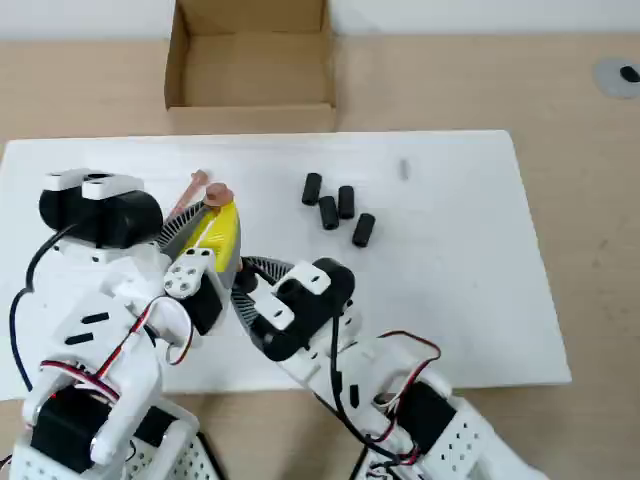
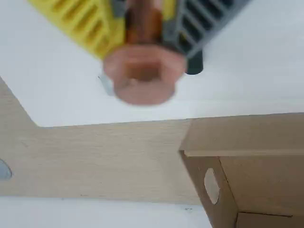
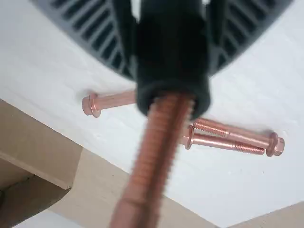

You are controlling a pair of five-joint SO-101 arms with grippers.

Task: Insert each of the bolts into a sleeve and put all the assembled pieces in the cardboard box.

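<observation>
My left gripper (image 1: pixel 218 208), with one yellow and one grey finger, is shut on a copper bolt (image 2: pixel 144 76); the flanged head (image 1: pixel 219 194) sticks out past the fingertips. Just behind it, my right gripper (image 1: pixel 250 278) is shut on a black sleeve (image 3: pixel 173 95). The threaded end of a bolt (image 3: pixel 156 156) sits in that sleeve's mouth; I cannot tell whether it is the left gripper's bolt. Three loose bolts (image 3: pixel 228 141) lie on the white mat (image 1: pixel 450 300). Several loose black sleeves (image 1: pixel 337 208) lie mid-mat. The cardboard box (image 1: pixel 250 118) stands open beyond the mat's far edge.
The mat lies on a wooden table (image 1: pixel 580 180). One loose bolt (image 1: pixel 188 197) lies just left of the left gripper's tip. A grey disc (image 1: pixel 618 76) sits at the table's far right. Both arm bases crowd the near edge.
</observation>
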